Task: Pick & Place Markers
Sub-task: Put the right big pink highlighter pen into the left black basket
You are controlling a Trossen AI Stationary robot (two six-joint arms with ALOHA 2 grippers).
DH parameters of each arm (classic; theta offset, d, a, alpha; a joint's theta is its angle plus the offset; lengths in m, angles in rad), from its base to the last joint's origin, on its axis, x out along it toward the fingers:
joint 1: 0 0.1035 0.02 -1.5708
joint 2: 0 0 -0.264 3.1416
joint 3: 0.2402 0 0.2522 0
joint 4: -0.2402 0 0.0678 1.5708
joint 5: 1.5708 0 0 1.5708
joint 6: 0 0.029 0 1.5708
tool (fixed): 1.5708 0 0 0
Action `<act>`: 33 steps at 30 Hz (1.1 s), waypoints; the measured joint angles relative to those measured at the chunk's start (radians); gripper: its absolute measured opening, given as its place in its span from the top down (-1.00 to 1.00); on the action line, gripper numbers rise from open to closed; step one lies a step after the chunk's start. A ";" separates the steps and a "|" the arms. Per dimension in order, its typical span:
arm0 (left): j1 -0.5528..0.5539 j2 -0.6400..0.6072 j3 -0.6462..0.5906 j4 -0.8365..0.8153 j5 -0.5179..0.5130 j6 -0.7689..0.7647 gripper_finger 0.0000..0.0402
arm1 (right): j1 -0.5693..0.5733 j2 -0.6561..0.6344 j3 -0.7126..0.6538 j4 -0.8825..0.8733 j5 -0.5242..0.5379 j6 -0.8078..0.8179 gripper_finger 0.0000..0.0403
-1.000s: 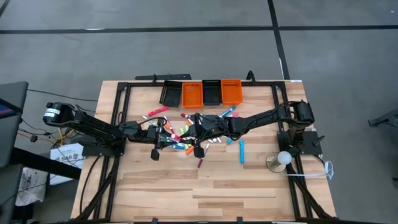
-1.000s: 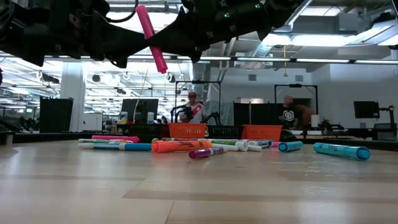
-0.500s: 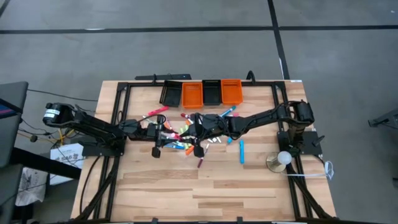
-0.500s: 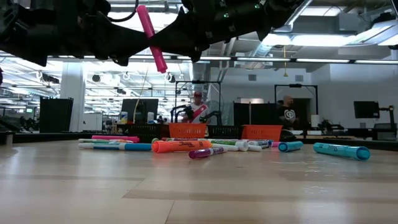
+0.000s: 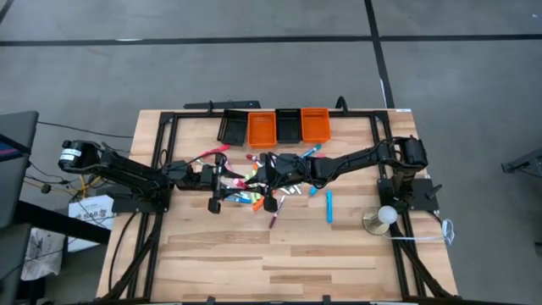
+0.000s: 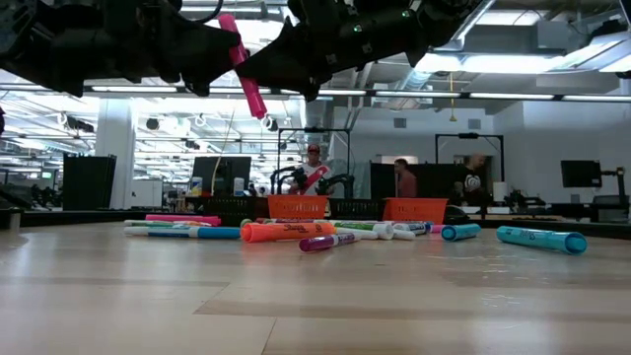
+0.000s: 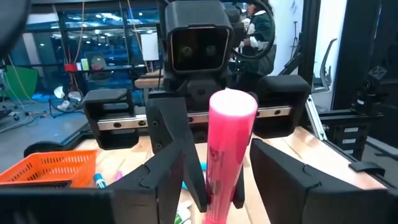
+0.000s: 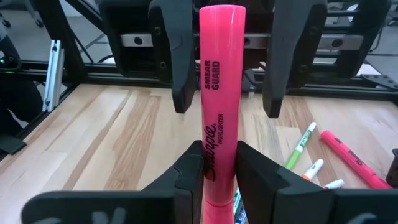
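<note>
A pink marker (image 8: pixel 221 74) hangs high above the table (image 6: pixel 315 296), tilted in the low view (image 6: pixel 242 64). My right gripper (image 8: pixel 219 158) reaches in from the table's right (image 5: pixel 257 174) and is shut on it. My left gripper (image 7: pixel 217 180) faces it from the left (image 5: pixel 222 174) and is open. Its fingers (image 8: pixel 180 68) stand on either side of the marker's upper part without touching. Several more markers (image 5: pixel 254 193) lie flat on the table below and around both grippers. My right gripper pinches the pink marker's barrel at its printed lettering (image 8: pixel 211 140) between its two fingers (image 8: pixel 186 171). The fingers come nearly level from the table's right and lie across the marker. The marker is lifted clear, nearly upright and leaning a little.
Orange and black bins (image 5: pixel 275 127) stand in a row at the far edge. An orange marker (image 6: pixel 291 232), a blue one (image 5: pixel 329 206) and a purple one (image 5: pixel 273 222) lie nearby. A round white object (image 5: pixel 386 215) stands by the right arm's base. The near half of the table is bare wood.
My left gripper has opened wider and moved up around the pink marker. The marker has stayed where it was, tilted and high above the table, in my right gripper.
</note>
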 joint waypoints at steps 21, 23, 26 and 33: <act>0.000 0.000 0.000 0.004 -0.081 -0.005 0.68 | 0.000 -0.008 0.000 -0.036 0.014 -0.060 0.09; 0.000 0.000 0.000 0.005 -0.105 -0.002 0.68 | -0.006 -0.020 0.000 -0.059 0.014 -0.069 0.00; 0.001 0.000 0.000 -0.011 -0.149 0.007 0.66 | -0.015 -0.053 0.000 -0.115 0.012 -0.069 -0.10; 0.051 0.000 0.000 -0.104 -0.192 0.004 0.66 | -0.048 -0.156 0.000 -0.328 0.010 -0.056 -0.12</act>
